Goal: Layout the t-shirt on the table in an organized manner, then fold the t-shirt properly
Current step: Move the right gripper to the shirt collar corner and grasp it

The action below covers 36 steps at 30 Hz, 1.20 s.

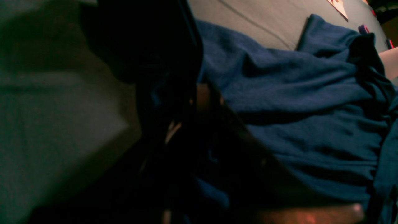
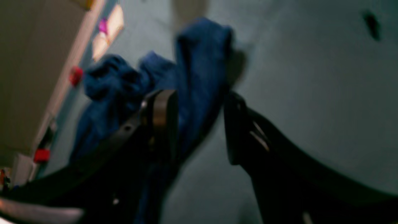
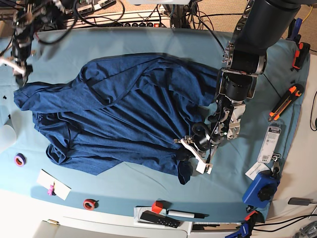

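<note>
The dark navy t-shirt (image 3: pixel 124 114) lies crumpled and rumpled across the middle of the teal-covered table (image 3: pixel 148 188). My left gripper (image 3: pixel 191 148) is low over the shirt's lower right hem, shut on a pinch of the fabric. In the left wrist view its dark fingers (image 1: pixel 186 77) sit against the blue cloth (image 1: pixel 311 93). My right gripper (image 3: pixel 20 74) hovers at the shirt's far left corner. The right wrist view is blurred: its jaws (image 2: pixel 200 124) stand apart, with a fold of the shirt (image 2: pixel 199 62) beside the left finger (image 2: pixel 161 115) and bare table by the other.
An orange utility knife (image 3: pixel 285 101), a white packet (image 3: pixel 270 144) and a blue tool (image 3: pixel 262 188) lie at the right edge. Tape rolls (image 3: pixel 20 159) (image 3: pixel 89 203), a paper note (image 3: pixel 53 184) and a marker (image 3: pixel 183 214) lie along the front. Cables run along the back.
</note>
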Each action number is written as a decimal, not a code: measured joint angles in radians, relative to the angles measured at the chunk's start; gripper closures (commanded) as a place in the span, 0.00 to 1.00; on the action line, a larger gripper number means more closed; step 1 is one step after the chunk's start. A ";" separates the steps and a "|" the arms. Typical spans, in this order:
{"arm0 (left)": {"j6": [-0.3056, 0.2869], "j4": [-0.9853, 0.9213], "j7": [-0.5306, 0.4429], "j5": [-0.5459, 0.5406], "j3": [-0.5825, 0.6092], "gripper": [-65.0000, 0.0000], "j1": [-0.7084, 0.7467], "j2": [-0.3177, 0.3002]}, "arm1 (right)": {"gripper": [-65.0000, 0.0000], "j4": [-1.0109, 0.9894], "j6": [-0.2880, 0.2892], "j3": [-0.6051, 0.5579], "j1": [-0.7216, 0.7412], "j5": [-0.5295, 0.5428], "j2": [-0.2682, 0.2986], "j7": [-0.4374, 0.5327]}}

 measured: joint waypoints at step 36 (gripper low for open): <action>-0.008 0.000 0.000 0.000 0.000 1.00 0.000 0.000 | 1.00 -0.290 0.166 -0.055 0.171 -0.198 0.123 0.084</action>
